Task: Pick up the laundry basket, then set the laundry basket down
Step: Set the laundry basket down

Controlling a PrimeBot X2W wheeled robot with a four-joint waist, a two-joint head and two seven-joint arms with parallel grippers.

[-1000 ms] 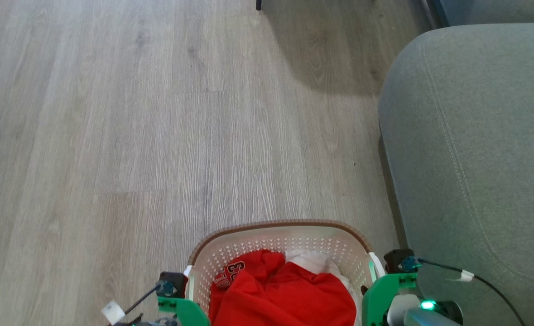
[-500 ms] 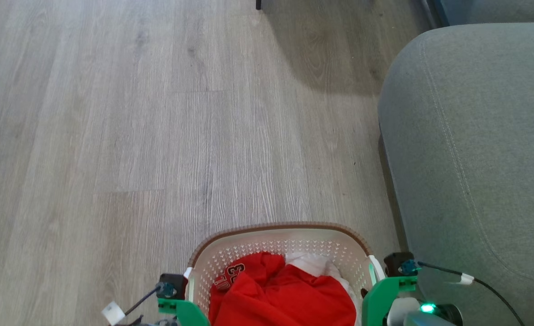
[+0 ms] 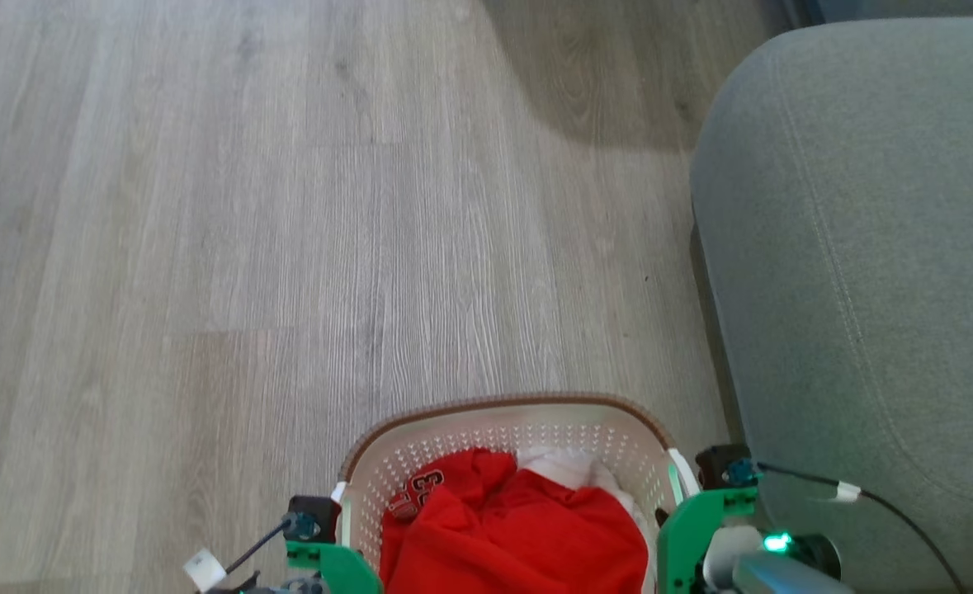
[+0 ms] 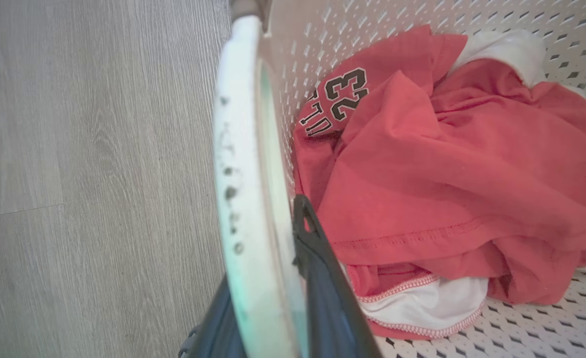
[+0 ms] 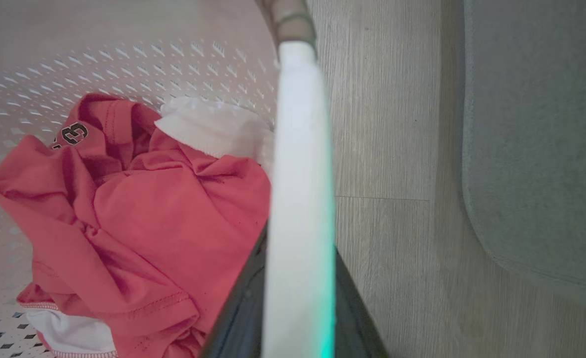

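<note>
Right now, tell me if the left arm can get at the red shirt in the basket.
Probably not: the left gripper is shut on the laundry basket by its white handle, one finger inside beside the red shirt. It would have to let go first.

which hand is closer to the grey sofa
Right. The right hand grips the laundry basket by the handle beside the sofa; the left hand grips the opposite handle, with the basket between it and the sofa.
</note>
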